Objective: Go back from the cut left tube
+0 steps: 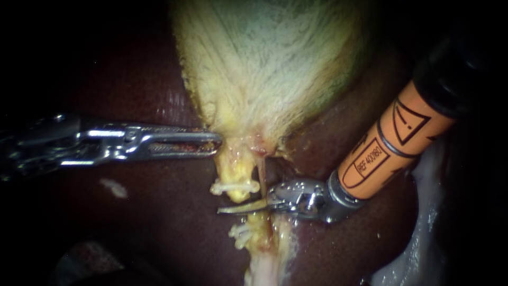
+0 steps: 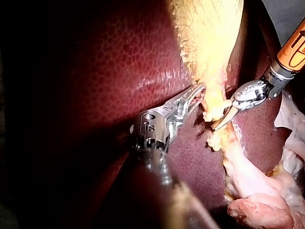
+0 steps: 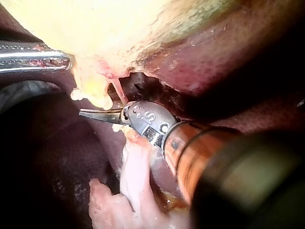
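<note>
As the left wrist view shows best, the left instrument point(image 2: 199, 93) clamps gallbladder point(image 2: 209, 43); right end effector point(image 1: 222, 211) closed, empty.

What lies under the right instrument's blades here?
Dark liver shows under the shut blades of the right instrument, in the gap between the clipped upper stump and lower stump. A thin tube runs down behind the blades' base; its crossing there is covered.

Your field sits ringed by darkness.
Light pools centrally; a grey surface point(image 2: 286, 12) shows past the liver's point(image 2: 95, 71) edge.
</note>
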Motion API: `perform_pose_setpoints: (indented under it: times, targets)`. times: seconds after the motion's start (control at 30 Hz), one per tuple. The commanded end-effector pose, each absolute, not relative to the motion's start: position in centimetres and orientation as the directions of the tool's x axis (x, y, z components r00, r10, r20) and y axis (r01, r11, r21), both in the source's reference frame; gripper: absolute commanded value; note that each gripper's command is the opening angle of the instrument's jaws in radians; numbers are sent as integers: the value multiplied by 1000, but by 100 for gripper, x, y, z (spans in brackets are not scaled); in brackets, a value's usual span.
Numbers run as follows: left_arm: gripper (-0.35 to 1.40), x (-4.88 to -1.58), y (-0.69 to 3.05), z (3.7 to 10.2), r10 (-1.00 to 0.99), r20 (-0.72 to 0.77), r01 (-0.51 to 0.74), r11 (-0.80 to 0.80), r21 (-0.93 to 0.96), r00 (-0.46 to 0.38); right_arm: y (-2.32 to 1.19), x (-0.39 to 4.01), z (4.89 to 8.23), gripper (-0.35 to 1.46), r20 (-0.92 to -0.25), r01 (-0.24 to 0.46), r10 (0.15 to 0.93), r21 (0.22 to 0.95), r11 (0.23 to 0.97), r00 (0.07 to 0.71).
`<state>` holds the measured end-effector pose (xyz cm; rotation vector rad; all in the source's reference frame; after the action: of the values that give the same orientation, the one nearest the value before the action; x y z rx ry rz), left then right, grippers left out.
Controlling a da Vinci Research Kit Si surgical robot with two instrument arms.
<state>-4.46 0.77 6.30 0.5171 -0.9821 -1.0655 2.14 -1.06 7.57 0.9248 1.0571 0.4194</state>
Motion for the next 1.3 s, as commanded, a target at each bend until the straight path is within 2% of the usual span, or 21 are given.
perform_pose_setpoints:
  times: [0.03,0.27,0.3,0.33,0.37,0.57,0.7,0.97,1.03,1.2,1.3]
  targets:
    - [-35,-446,77,630,-900,413,484,426,764,142,-106,214,756,-35,-556,123,692,812,570,461]
    - [-35,-446,77,630,-900,413,484,427,764,142,-106,216,756,-35,-556,123,692,812,570,461]
    - [-35,-446,77,630,-900,413,484,427,764,142,-107,216,756,-30,-556,120,693,812,572,460]
    - [-35,-446,77,630,-900,413,484,427,764,142,-107,217,755,-8,-556,117,692,811,573,461]
    - [-35,-446,77,630,-900,413,484,427,764,142,-107,217,755,2,-557,113,694,810,575,456]
    - [-35,-446,77,630,-900,413,484,427,764,142,-107,219,755,49,-557,105,696,808,579,453]
    - [-35,-446,77,630,-900,413,484,427,764,142,-107,220,754,62,-558,99,697,807,582,450]
    - [-35,-445,77,630,-900,413,484,427,764,142,-109,220,751,67,-562,103,694,804,585,450]
    - [-35,-445,77,630,-900,413,484,427,764,142,-110,218,747,74,-571,110,687,798,592,450]
    - [-35,-444,78,630,-900,413,486,427,763,141,-116,211,731,96,-631,150,638,753,641,442]
    - [-35,-443,78,631,-900,413,486,427,763,141,-120,204,722,111,-685,148,594,698,700,422]
